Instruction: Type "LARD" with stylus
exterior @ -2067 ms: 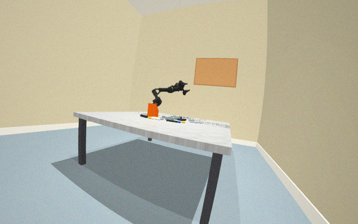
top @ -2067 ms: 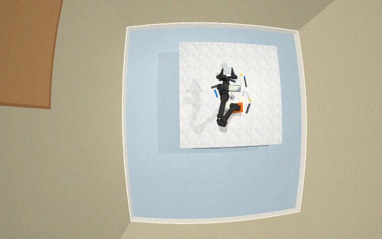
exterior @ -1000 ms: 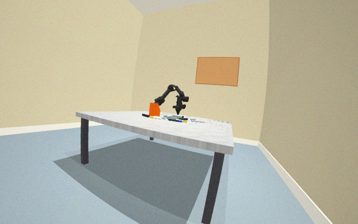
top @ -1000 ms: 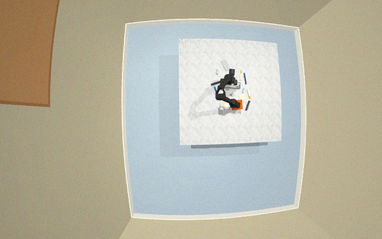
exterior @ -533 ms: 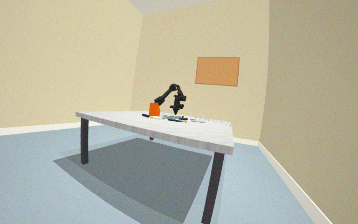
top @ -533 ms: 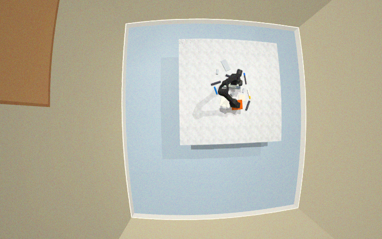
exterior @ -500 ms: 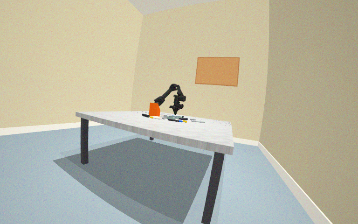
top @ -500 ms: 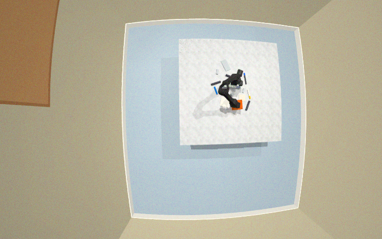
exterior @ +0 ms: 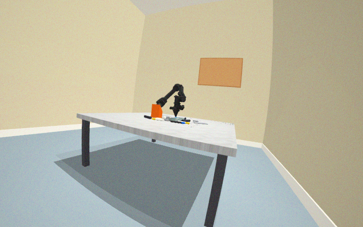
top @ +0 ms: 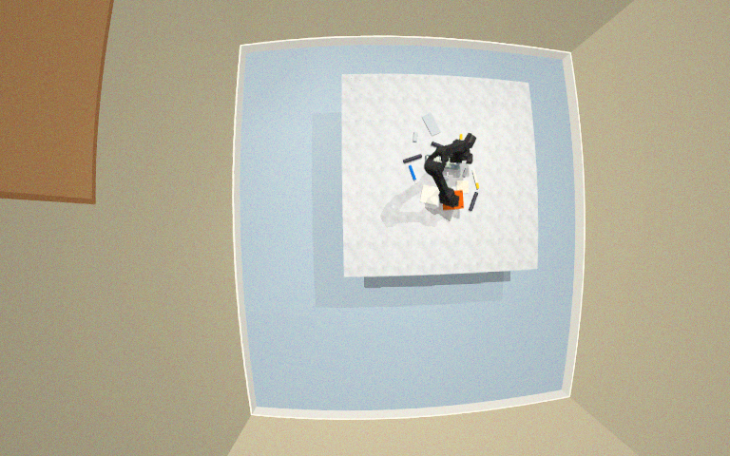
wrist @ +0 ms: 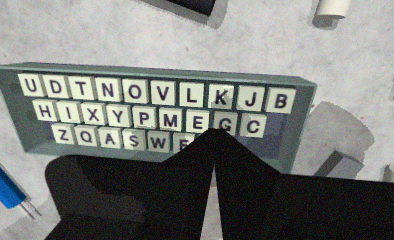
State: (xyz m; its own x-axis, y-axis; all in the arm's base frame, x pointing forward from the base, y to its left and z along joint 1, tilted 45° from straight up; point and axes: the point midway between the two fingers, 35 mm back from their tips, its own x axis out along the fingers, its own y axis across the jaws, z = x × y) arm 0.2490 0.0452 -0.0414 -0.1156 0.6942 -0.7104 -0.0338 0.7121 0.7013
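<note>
The keyboard point(wrist: 31, 135) point(exterior: 176, 119) is a shallow teal tray of pale letter keys. The L key point(wrist: 191, 94) and D key point(wrist: 56, 86) are in its top row; the A key point(wrist: 110, 137) is in its bottom row. No R key shows; the fingers hide part of the bottom row's right side. My gripper point(wrist: 215, 135) point(exterior: 175, 116) is shut and empty, pointing down just above the keyboard near the G key. A blue stick point(wrist: 3, 185) point(top: 412, 173) with thin pale ends lies left of the keyboard. I cannot tell which item is the stylus.
An orange box point(top: 457, 203) point(exterior: 156, 110) stands by the arm's base. Dark cylinders point(top: 413, 159) point(top: 472, 201) lie on either side. A pale slab point(top: 431, 123) lies beyond the keyboard. A grey block point(wrist: 336, 165) lies to the keyboard's right, and a white cylinder point(wrist: 332, 7) beyond it.
</note>
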